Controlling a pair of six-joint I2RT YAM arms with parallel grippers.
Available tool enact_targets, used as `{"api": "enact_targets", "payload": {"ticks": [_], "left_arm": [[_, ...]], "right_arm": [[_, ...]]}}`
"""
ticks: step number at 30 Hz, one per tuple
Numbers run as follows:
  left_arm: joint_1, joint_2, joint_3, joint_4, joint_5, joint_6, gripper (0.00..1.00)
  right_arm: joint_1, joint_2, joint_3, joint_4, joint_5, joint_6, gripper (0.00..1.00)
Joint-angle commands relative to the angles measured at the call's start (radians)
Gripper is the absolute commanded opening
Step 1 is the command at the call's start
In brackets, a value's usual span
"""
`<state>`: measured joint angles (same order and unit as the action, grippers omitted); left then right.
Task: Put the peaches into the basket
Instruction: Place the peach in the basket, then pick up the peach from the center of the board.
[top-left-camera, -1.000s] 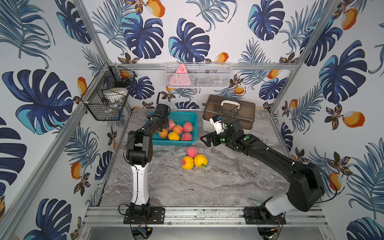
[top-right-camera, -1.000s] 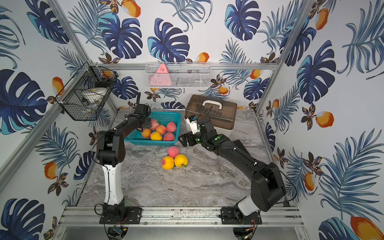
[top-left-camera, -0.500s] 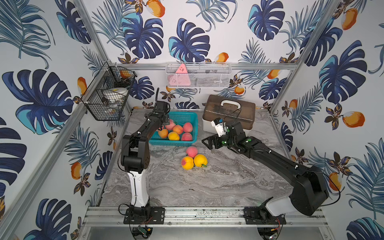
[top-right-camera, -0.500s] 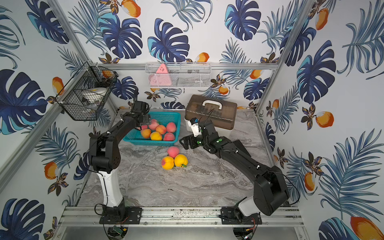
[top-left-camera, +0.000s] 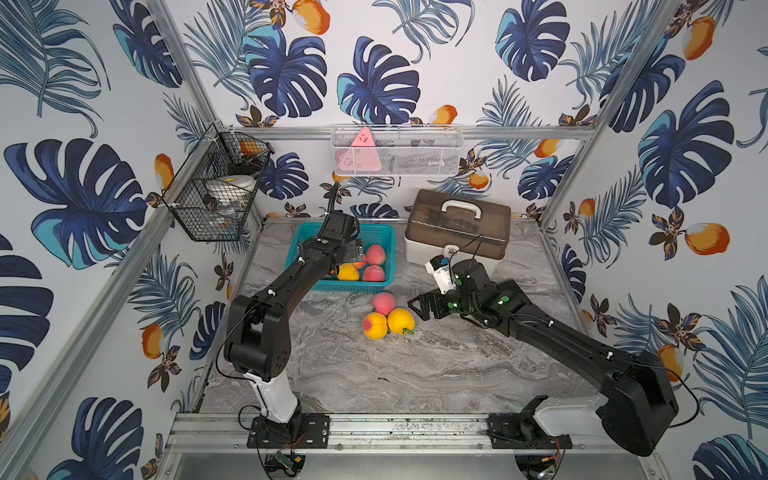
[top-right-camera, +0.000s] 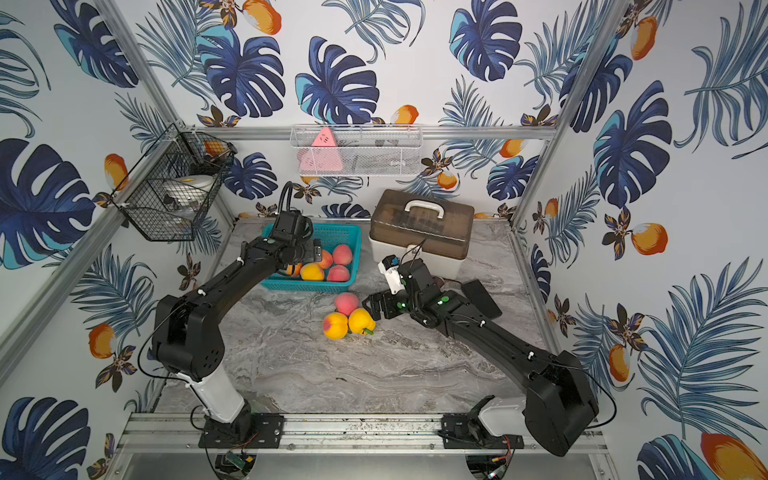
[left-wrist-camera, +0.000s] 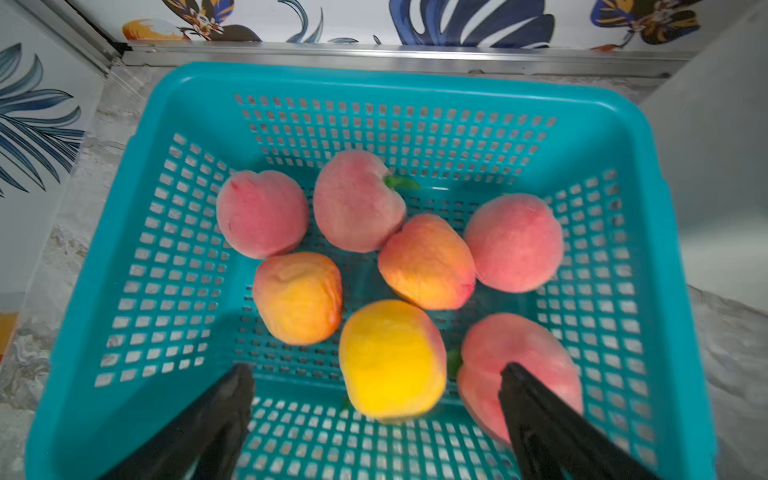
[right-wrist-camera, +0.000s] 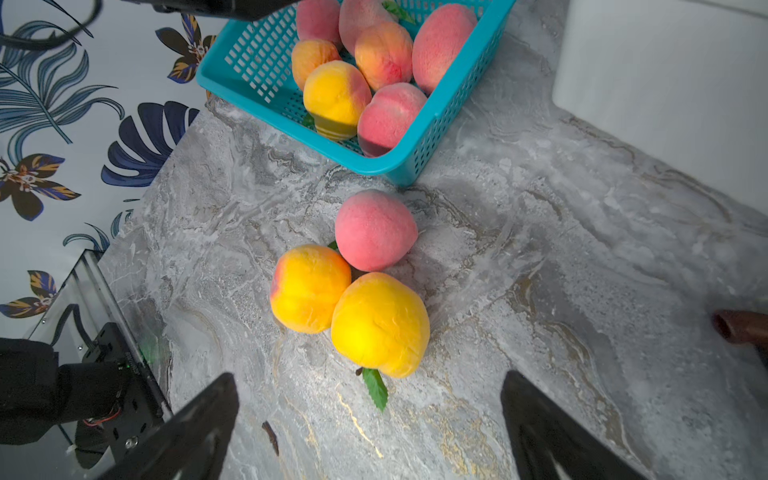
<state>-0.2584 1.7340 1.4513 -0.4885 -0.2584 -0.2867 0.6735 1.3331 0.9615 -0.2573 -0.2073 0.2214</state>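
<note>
1. Teal basket (top-left-camera: 374, 233), lattice-sided: stood on the marble tabletop (top-left-camera: 415, 365), upper centre-left in both top views, against the back wall.
2. Seven peaches (left-wrist-camera: 428, 262) inside it, counted in the left wrist view: pink, orange and one yellow, packed touching. In the top views the left arm's wrist covered several.
3. Three more on the tabletop, a touching cluster at frame centre just in front of the basket: pink peach (top-left-camera: 383, 302) nearest the basket, then orange peach (top-left-camera: 374, 326) and yellow peach (top-left-camera: 400, 321), the last with a green leaf (right-wrist-camera: 375, 388) lying on the marble.
4. The left gripper (left-wrist-camera: 376, 369): hung over the basket's near side, jaws spread wide, gripping nothing.
5. The right gripper (right-wrist-camera: 368, 376): well above the tabletop just right of the cluster, jaws spread wide, empty. The yellow peach lay nearest it, the pink peach beyond.
6. Lidded storage box (top-left-camera: 457, 226), brown top, white handle: right of the basket, behind the right gripper.
7. Black wire basket (top-left-camera: 212, 199) on the upper-left wall.
8. White mesh basket (top-left-camera: 395, 151) on the back rail, holding a pink triangle (top-left-camera: 360, 154).
</note>
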Motion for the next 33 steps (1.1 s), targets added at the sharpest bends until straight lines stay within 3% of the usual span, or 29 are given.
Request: {"api": "enact_targets", "payload": {"ticks": [1,14,23,33], "left_arm": [[-0.028,-0.062,-0.056,-0.013,0.044,-0.037,0.97],[-0.150,-0.286,-0.232,-0.086,0.216,-0.059,0.99],[-0.162,-0.418,-0.349,-0.159,0.385,-0.058,0.99],[-0.163,-0.513,-0.407,-0.193,0.494,-0.068,0.99]], "right_arm": [[0.037,-0.013,-0.019,0.009,0.048,0.022,1.00],[0.083,0.015,-0.073,0.075,0.069,0.042,1.00],[0.084,0.113,-0.062,0.123,0.056,0.041,1.00],[0.084,0.222,-0.025,0.153,0.039,0.030,1.00]]}}
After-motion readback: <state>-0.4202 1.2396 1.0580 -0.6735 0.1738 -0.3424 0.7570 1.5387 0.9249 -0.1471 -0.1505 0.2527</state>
